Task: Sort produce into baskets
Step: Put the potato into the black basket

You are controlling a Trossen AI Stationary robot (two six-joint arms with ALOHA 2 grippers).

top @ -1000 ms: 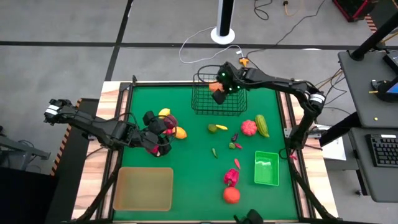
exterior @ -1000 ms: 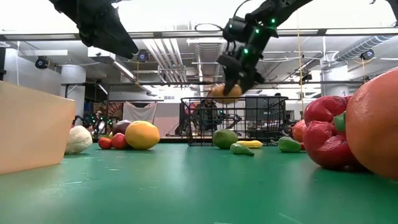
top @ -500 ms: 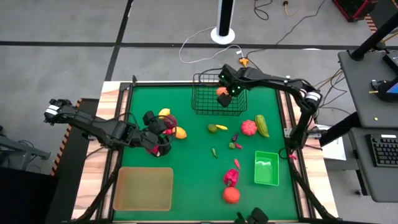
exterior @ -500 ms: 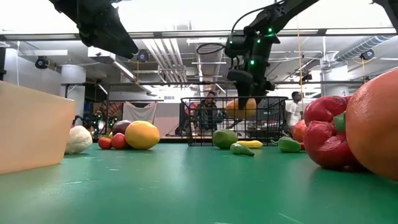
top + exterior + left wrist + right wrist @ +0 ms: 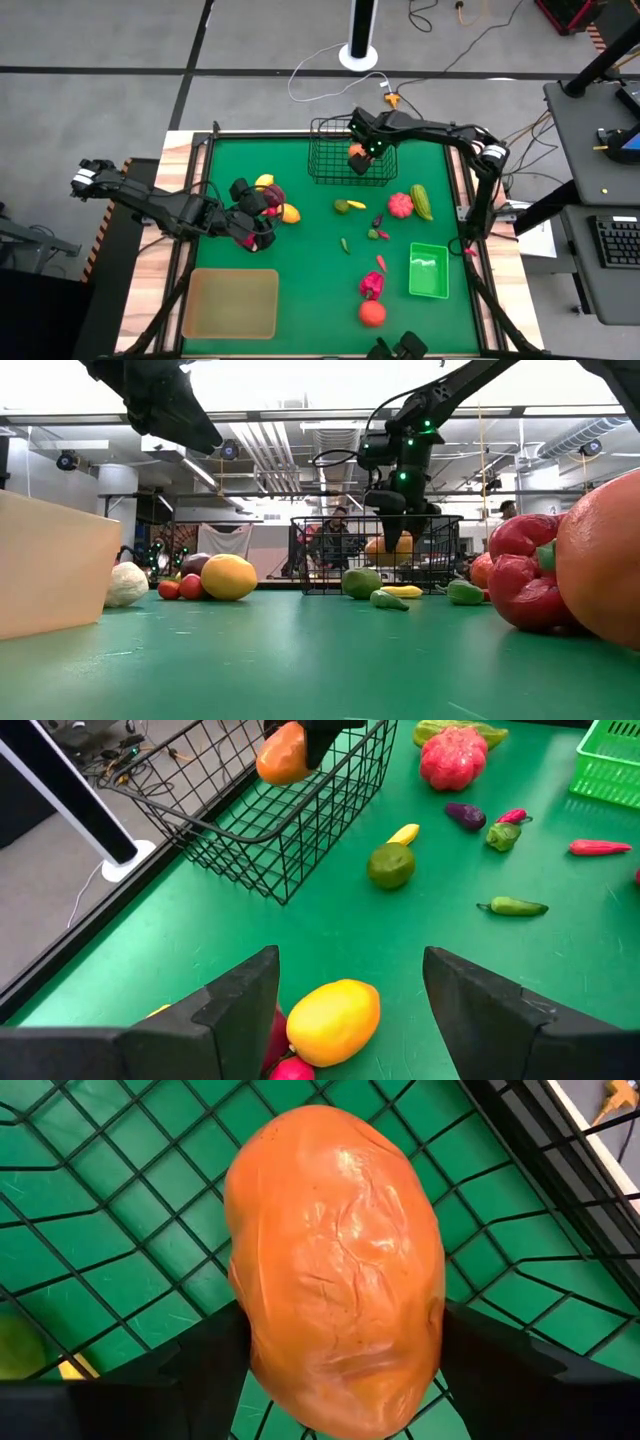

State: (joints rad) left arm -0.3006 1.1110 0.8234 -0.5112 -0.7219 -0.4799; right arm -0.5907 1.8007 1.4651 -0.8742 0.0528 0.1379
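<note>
Right hand (image 5: 358, 158): inside the black wire basket (image 5: 335, 165) at the far side of the table (image 5: 300, 250), fingers (image 5: 210, 1360) either side of an orange toy fruit (image 5: 335, 1280). Fruit sits between them; clamped or just let go, can't tell.
Orange fruit: low in the basket, seen thru the mesh in low view (image 5: 388, 545); also shows in left wrist view (image 5: 282, 753) w/ the right hand's dark fingers over it.
Left hand (image 5: 262, 222): fingers apart, holding nothing, over the produce cluster on the left part of the table.
Cluster by left hand: yellow lemon-like piece (image 5: 332, 1018), small red piece (image 5: 292, 1069) beside it, dark purple-red piece (image 5: 272, 194), yellow piece (image 5: 264, 181) behind.
Mid table: green lime-like piece (image 5: 341, 207) w/ small yellow bit (image 5: 356, 204) just beside; green chilli (image 5: 346, 245) nearer the front.
Right of mid: pink-red lumpy piece (image 5: 400, 205) touching or nr a long green veg (image 5: 421, 201); small purple (image 5: 377, 220) and green (image 5: 373, 234) bits below them.
Front right: green plastic bin (image 5: 428, 270), empty-looking; red chilli (image 5: 381, 263) just left of it; pink-red pepper (image 5: 371, 285) and orange round fruit (image 5: 372, 313) nr the front edge.
Front left: tan tray (image 5: 230, 303), well apart from the rest.
Low view extra: white lumpy piece (image 5: 127, 584) nr the tan tray's wall.
</note>
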